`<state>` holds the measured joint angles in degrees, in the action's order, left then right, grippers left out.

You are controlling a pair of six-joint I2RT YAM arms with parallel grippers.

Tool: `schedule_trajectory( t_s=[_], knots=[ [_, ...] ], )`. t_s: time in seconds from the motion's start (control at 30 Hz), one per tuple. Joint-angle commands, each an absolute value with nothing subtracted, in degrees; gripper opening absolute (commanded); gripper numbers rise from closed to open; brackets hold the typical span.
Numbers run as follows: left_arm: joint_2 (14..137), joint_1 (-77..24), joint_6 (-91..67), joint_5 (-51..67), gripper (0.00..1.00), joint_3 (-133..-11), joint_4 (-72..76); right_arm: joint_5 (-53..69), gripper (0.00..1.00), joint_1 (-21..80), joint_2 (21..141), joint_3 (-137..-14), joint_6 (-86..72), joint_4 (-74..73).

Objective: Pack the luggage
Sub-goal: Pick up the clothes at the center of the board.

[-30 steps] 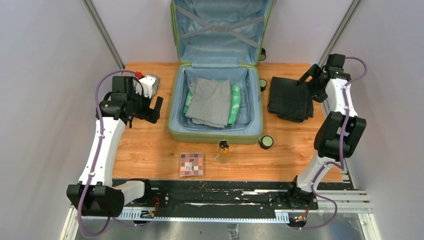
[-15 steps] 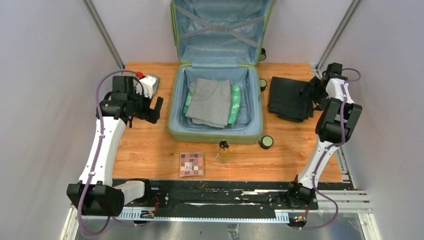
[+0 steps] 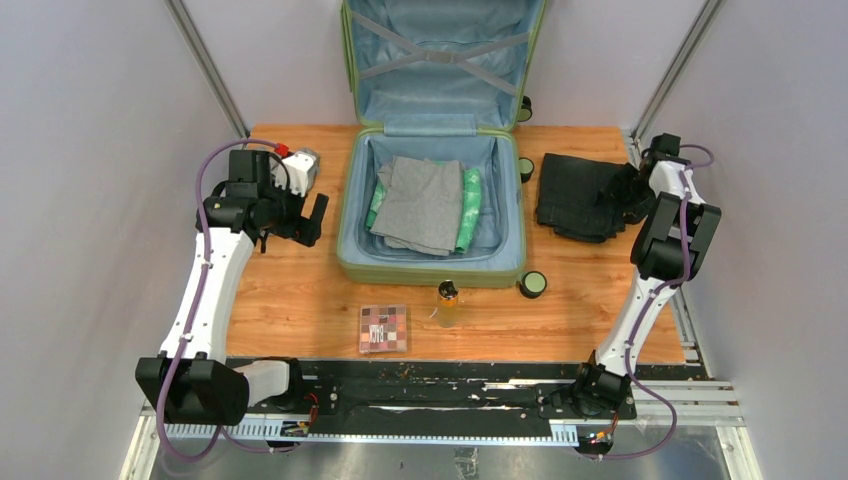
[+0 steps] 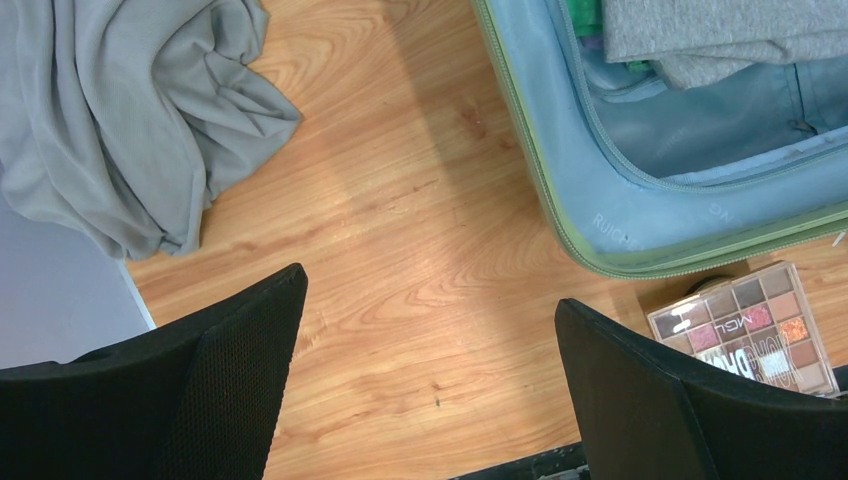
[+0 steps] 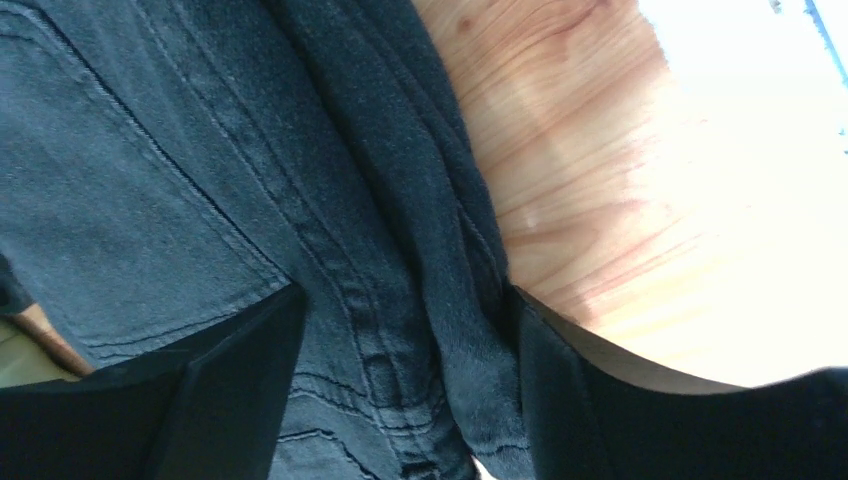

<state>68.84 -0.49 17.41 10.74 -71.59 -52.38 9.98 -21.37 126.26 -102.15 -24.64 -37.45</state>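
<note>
Right arm has dropped lower onto the jeans (image 3: 575,195); the left arm has hardly shifted. Luggage (image 3: 430,268) lies open mid-desk (image 3: 290,290) with its lid raised at the back, holding a grey shirt (image 3: 425,205) and a green roll (image 3: 470,210). Right hand (image 5: 400,310) straddles the jeans' folded edge; whether it grips, I cannot tell. Left hand (image 4: 430,292) is released, empty, over bare wood left of the luggage. Palette (image 3: 383,328) lies near its front.

"RUICHE…" in pale print on the luggage (image 4: 620,215) blue lining rim, cut off after that. On the eyeshadow palette (image 4: 745,325) just beside that rim, the lid reads roughly "MGL"; the rest is illegible.
</note>
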Motion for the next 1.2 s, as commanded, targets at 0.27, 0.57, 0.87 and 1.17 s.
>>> schedule_trajectory(
  t_s=[0.27, 0.57, 0.87, 1.17],
  knots=[
    [67.0, -0.2, 17.7, 10.3, 1.0, -72.9, -52.6, 21.4, 0.08, -20.8, 124.1, -99.0, -29.0, -37.6],
    [66.8, -0.2, 16.5, 11.5, 1.0, -72.9, -52.7, 31.4, 0.0, -19.4, 112.2, -101.3, -35.8, -32.0],
    [66.7, -0.2, 16.4, 11.3, 1.0, -73.9, -53.5, 31.8, 0.0, -17.6, 102.5, -109.3, -40.0, -32.0],
    [66.4, -0.2, 15.9, 10.9, 1.0, -73.6, -53.7, 27.7, 0.0, -5.4, 99.3, -123.2, -39.9, -33.8]
  ],
)
